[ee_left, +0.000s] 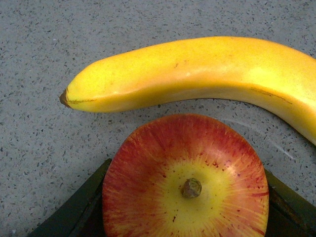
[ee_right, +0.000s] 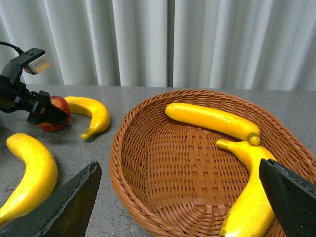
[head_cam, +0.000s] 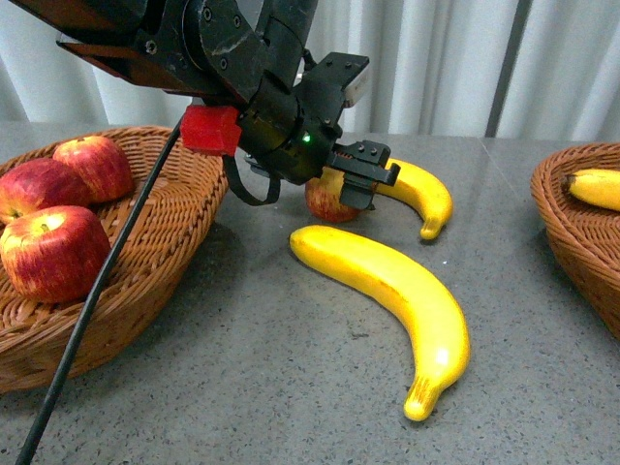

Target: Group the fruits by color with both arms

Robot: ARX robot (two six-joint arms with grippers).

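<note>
My left gripper (head_cam: 341, 189) is closing on a red apple (head_cam: 326, 199) on the grey table; the apple fills the left wrist view (ee_left: 185, 180), stem up. A small banana (head_cam: 421, 194) lies just behind it, also in the left wrist view (ee_left: 197, 74). A large banana (head_cam: 392, 300) lies in front. Three red apples (head_cam: 53, 247) sit in the left basket (head_cam: 165, 242). My right gripper (ee_right: 177, 202) is open above the right basket (ee_right: 148, 207), which holds two bananas (ee_right: 212, 121). From the right wrist view I see the left gripper (ee_right: 47, 112) on the apple (ee_right: 60, 104).
A black cable (head_cam: 97, 310) hangs across the left basket's rim. The right basket (head_cam: 572, 232) stands at the table's right edge with a banana (head_cam: 596, 189) in it. White curtains (head_cam: 465, 58) close the back.
</note>
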